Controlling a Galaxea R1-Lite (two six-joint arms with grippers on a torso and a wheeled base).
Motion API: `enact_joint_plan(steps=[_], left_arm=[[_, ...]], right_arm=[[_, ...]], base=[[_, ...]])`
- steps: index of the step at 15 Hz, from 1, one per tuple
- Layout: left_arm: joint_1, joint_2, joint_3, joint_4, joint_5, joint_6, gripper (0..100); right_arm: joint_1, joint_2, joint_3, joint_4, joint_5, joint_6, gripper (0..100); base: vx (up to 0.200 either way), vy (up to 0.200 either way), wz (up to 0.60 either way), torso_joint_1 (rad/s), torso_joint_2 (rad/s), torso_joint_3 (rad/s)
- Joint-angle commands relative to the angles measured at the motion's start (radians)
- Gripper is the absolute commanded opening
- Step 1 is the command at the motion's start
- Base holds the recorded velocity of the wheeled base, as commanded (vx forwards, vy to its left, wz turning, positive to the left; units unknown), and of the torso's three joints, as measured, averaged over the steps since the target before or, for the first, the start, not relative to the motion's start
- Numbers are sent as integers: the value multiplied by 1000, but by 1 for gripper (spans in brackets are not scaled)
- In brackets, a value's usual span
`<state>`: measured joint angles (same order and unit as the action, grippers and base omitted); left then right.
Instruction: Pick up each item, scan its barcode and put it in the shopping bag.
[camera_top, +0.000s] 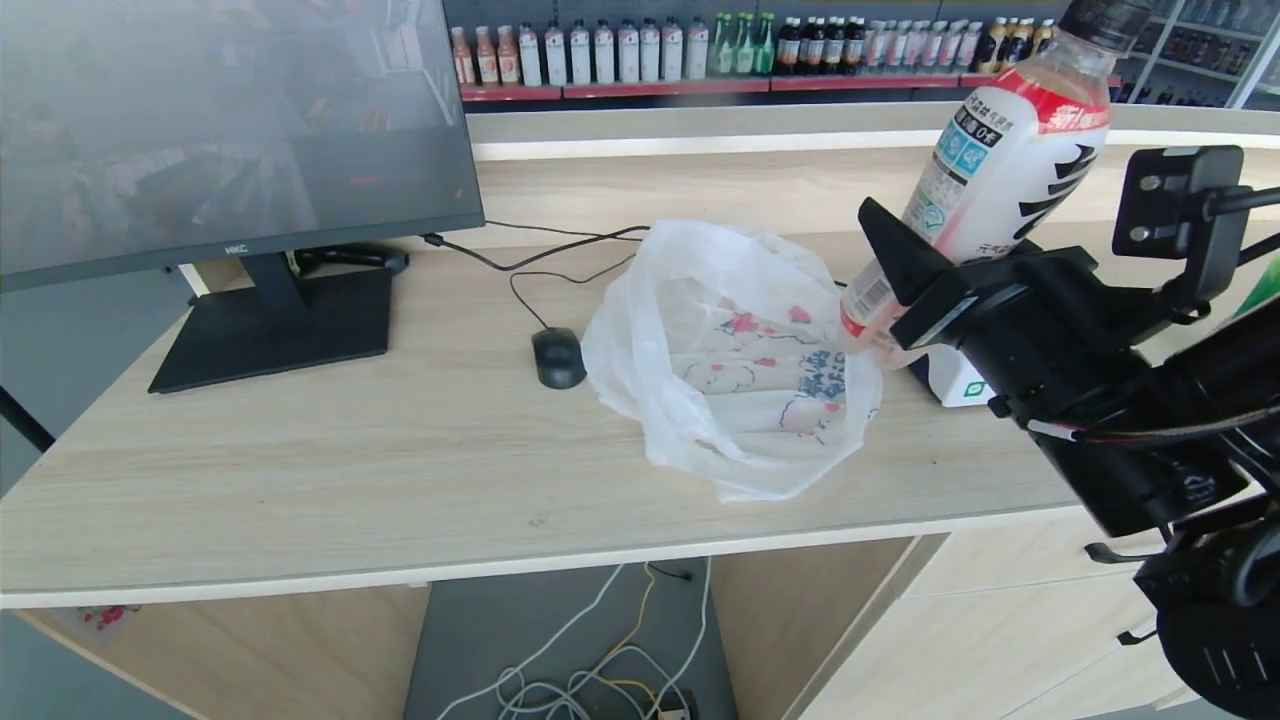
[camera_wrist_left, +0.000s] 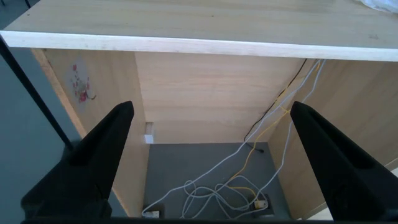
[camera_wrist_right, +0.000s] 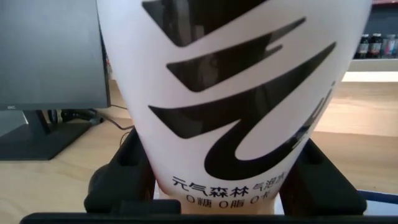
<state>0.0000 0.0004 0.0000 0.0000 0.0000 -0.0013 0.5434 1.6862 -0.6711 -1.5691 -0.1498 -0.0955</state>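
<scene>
Bottle (camera_top: 1000, 170) is pinched low on its body by the right claw (camera_top: 960, 275), held in the air over the table's (camera_top: 300, 460) right end. Its long axis is tilted, cap up toward the far right corner and base down toward the shopping bag (camera_top: 730, 360). The bag sits crumpled mid-table, just left of the bottle base, so the drop looks like a short move left. A small white box (camera_top: 950, 378) sits under the base; cannot tell if it's the scanner. Left claw (camera_wrist_left: 211, 158) is spread and empty, low by the table's front edge, well apart from the bag. Right arm is nearer.
</scene>
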Motion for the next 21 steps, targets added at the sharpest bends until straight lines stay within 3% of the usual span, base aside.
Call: enact_joint_plan(steps=[1,10,13,18,21], left_arm=[[0,1,0,0,0,0,100],[0,0,0,0,0,0,100],[0,0,0,2,0,0,100],[0,0,0,0,0,0,100],[0,0,0,2,0,0,100]], right_arm=[[4,35,-35,-2,-2,3,0],[40,182,-90,-2,33,10,0],[35,188,-200,152,41,10,0],[-10,273,-505,422,75,8,0],[-10,356,-598,462,76,8,0]], base=[[0,0,0,0,0,0],[0,0,0,0,0,0],[0,0,0,0,0,0],[0,0,0,0,0,0],[0,0,0,0,0,0]])
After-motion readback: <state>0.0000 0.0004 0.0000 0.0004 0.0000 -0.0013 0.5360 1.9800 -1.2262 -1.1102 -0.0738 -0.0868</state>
